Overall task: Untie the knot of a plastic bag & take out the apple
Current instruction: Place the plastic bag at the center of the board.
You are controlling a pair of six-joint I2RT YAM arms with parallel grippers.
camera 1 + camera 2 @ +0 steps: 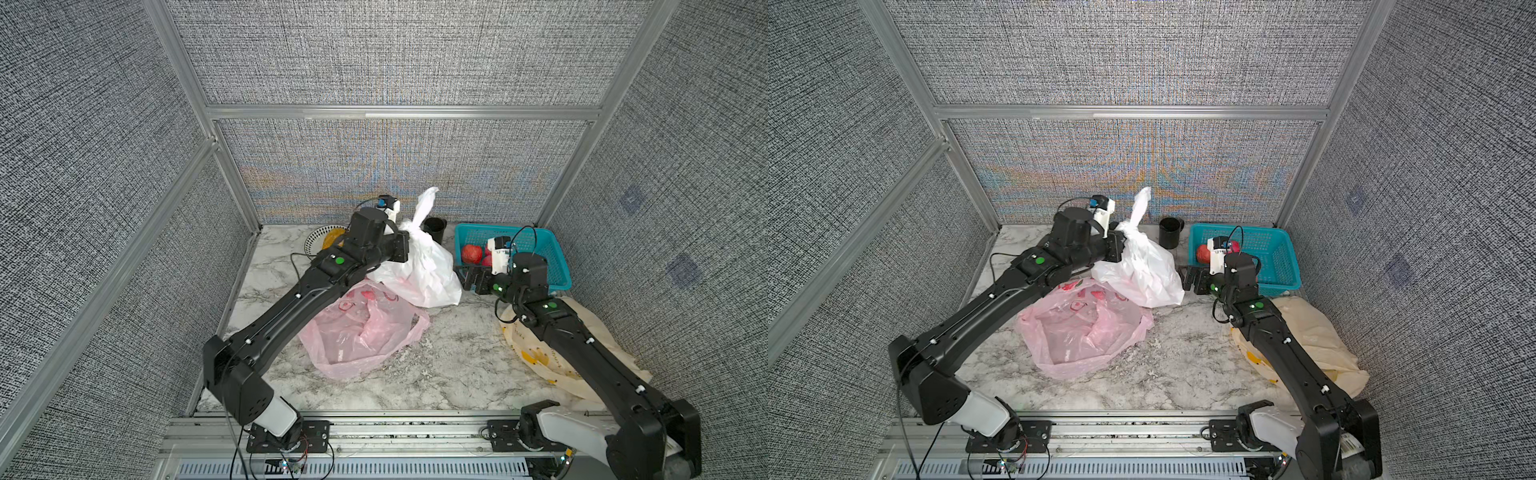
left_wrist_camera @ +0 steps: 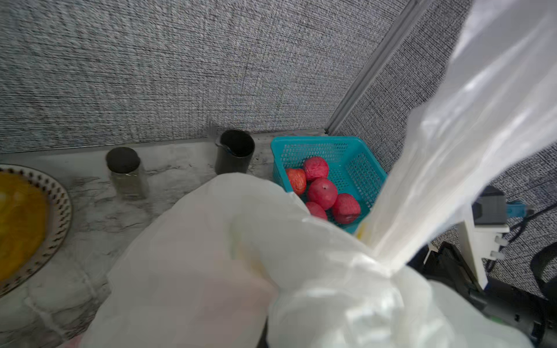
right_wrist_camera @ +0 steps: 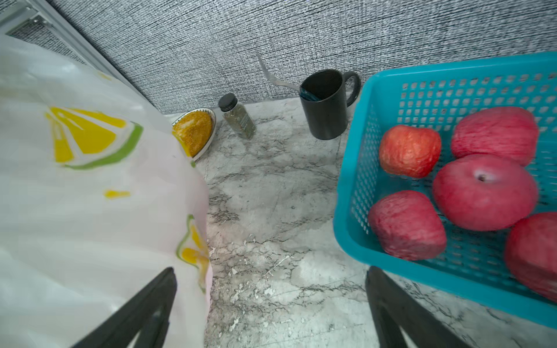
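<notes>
A white plastic bag printed with lemon slices hangs over the back middle of the table. Its knot is tied, and a loose tail sticks up above it. My left gripper is shut on the bag at the knot, and plastic hides its fingers in the left wrist view. My right gripper hangs open and holds nothing, well above bare table between the bag and a blue basket. The apple inside the bag is hidden.
The blue basket at the back right holds several red apples. An open pink bag lies mid-table. A cream bag lies under the right arm. A black mug, spice jar and plate stand along the back wall.
</notes>
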